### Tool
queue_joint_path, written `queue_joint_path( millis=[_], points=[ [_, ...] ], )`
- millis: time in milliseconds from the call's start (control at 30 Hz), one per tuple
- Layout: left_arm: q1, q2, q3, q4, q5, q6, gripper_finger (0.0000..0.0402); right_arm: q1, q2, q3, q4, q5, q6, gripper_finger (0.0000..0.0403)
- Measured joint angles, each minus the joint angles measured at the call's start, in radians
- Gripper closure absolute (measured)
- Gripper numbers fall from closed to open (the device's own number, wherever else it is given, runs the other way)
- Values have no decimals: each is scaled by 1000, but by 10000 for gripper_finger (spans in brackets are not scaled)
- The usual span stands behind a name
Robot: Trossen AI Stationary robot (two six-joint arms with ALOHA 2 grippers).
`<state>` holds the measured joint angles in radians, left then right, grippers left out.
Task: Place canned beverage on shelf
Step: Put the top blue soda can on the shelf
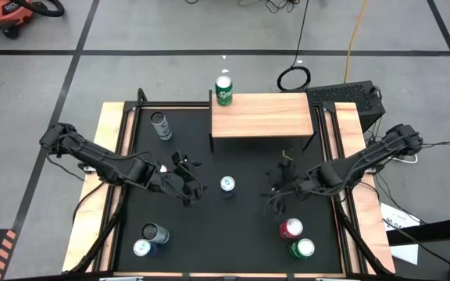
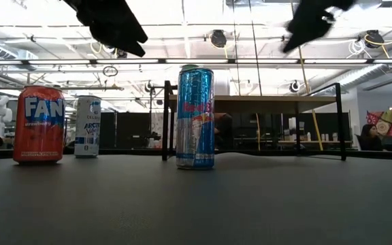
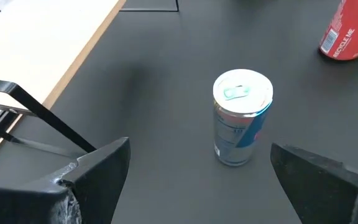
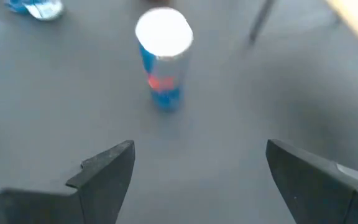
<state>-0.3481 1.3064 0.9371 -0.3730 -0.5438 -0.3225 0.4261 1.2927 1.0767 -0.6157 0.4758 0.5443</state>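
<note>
Between both sets of spread fingers, touching neither, stands the slim blue-and-silver beverage can (image 1: 227,184) on the black tabletop (image 1: 233,234). Approach step; left gripper (image 1: 187,187) and right gripper (image 1: 281,190) both empty. Next: one closes around it, lifts to the light-wood shelf (image 1: 261,115).

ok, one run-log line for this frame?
left gripper: open, empty, beside blue can | right gripper: open, empty, opposite side | shelf: green can at corner
</note>
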Motion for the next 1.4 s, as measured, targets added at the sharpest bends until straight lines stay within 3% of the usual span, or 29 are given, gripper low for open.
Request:
queue_joint_path(
  millis=[233, 633, 867, 1400],
  points=[
    [0, 0, 0, -2, -28, 19, 17, -104, 165, 0, 390, -100, -333, 51],
    [-8, 0, 0, -12, -33, 14, 17, -244, 298, -1, 563, -344, -440, 51],
    [-8, 1, 0, 0, -36, 14, 17, -251, 362, -1, 600, -347, -452, 58],
    [-8, 1, 0, -3, -37, 13, 17, -267, 406, -1, 652, -320, -432, 175]
  ],
)
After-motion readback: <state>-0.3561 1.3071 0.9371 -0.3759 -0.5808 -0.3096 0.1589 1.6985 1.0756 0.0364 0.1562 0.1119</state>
